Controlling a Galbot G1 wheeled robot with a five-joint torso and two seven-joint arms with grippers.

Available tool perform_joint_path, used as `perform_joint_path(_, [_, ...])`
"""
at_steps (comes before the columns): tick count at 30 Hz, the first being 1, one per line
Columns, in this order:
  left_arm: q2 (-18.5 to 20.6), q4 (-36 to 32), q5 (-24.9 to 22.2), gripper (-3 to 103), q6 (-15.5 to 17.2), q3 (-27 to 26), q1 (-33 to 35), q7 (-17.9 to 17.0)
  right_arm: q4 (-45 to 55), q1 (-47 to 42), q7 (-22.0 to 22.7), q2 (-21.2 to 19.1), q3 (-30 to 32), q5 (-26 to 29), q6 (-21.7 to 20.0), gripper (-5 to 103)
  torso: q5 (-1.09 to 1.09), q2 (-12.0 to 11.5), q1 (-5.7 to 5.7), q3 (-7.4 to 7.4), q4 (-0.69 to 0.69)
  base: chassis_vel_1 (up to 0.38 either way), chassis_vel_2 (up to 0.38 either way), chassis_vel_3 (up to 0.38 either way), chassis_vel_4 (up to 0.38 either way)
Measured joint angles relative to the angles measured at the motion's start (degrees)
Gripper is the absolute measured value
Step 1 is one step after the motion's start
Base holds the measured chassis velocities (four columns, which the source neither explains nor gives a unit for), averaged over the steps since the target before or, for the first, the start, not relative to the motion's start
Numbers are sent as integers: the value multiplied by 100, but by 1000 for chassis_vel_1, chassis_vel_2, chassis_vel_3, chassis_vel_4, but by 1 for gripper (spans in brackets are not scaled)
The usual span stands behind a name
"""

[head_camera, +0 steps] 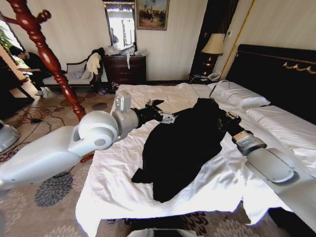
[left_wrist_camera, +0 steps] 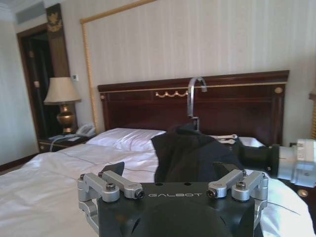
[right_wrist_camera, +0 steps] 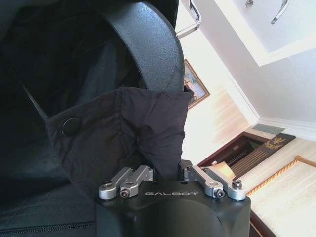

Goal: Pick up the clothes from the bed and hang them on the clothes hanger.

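The clothes [head_camera: 185,143] are one black coat spread on the white bed [head_camera: 118,182]. Its collar end is raised, and a silver hook [head_camera: 216,87] sticks up from it. My right gripper [head_camera: 228,120] reaches in from the right and is shut on the coat's fabric [right_wrist_camera: 148,128], just below the black shoulder bar [right_wrist_camera: 148,44]. Left of the collar, my left gripper [head_camera: 159,110] hovers over the duvet. Its open fingers [left_wrist_camera: 116,169] point at the coat [left_wrist_camera: 190,153] and hook [left_wrist_camera: 195,94], and nothing is between them. The red-brown clothes hanger [head_camera: 47,54] stands on the floor to the left of the bed.
A black headboard [head_camera: 276,74] runs along the bed's right side, with pillows [head_camera: 244,98] beside it. A lamp [head_camera: 213,44] and a phone sit on the nightstand in the far corner. A dark dresser [head_camera: 126,69] and a chair [head_camera: 81,74] with pale garments stand against the back wall.
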Motion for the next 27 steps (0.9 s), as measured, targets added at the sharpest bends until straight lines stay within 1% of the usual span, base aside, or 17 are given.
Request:
perform_joint_path(3, [-250,129,41,100,14,256,-134,17,13,-3,-11,-27,2,-58,34,21,0,0,0,0,0,0,0,0,0])
perform_joint_path(4, [-250,129,41,100,14,256,-134,17,13,-3,-11,-27,2,-58,34,21,0,0,0,0,0,0,0,0,0])
perform_joint_path(7, [-513,339,175,100,50,485,-192,-2,37,54,-14,-26,-9,-75,44,21,1,0,0,0,-1,0,0,0,0])
perform_joint_path(13, [-695,544,203,100,81,578,-244,-15,65,-13,-14,-21,8,-102,85,21,-1,0,0,0,2,0,0,0,0])
perform_joint_path(18, [-895,663,64,100,112,694,-292,-61,78,-71,-19,15,0,-217,167,21,1,0,0,0,0,0,0,0,0])
perform_joint_path(24, [-955,736,65,100,178,837,-298,-61,94,-92,-26,-4,8,-306,247,21,1,-1,0,0,1,0,0,0,0])
perform_joint_path(27, [-1057,774,66,100,183,873,-286,-111,115,-130,-31,-20,35,-360,293,21,0,0,0,0,1,0,0,0,0])
